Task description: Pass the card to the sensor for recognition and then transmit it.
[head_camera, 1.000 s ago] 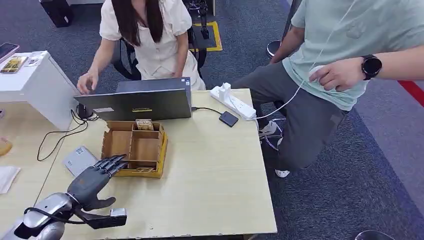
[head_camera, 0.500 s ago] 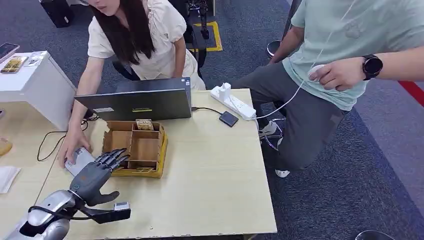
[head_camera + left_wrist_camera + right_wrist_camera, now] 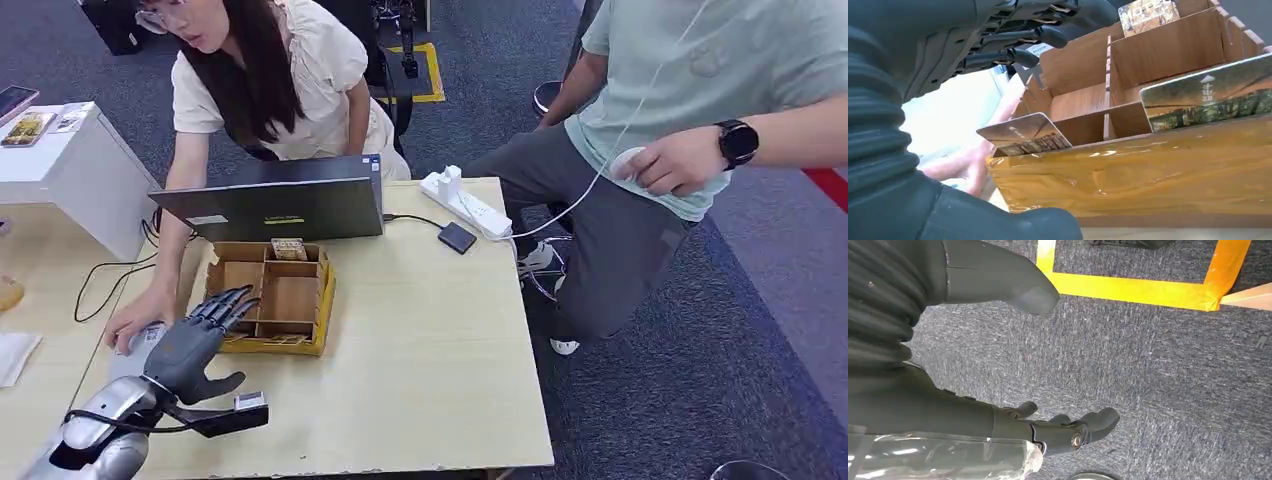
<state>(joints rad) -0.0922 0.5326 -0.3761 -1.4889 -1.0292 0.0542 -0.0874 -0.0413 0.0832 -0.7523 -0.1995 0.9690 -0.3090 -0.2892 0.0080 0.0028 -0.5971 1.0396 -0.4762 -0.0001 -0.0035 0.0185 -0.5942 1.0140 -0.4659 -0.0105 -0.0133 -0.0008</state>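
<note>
Reaching in from the near left, the left hand [image 3: 190,345] hovers over the table [image 3: 430,380] with fingers spread and nothing held, its fingertips just above the near-left corner of the wooden box [image 3: 268,297]. Just left of that hand, a person's hand [image 3: 135,322] rests on a grey device [image 3: 143,341] lying flat on the table; whether this is the sensor cannot be told. The box is divided into compartments and has a yellow front wall. In the left wrist view one card [image 3: 1024,134] leans tilted in the near compartment beside the robot's fingers, a second card [image 3: 1209,93] stands along the front wall further over, and a third card [image 3: 1148,13] stands in a far compartment. Behind the box stands an open laptop [image 3: 272,205]. Further right on the table lie a small dark square item [image 3: 457,237] and a white power strip [image 3: 466,204]. A second person sits at the far right. The right hand [image 3: 1013,390] hangs over grey carpet with yellow tape [image 3: 1133,290], fingers loosely curled and apart, holding nothing.
</note>
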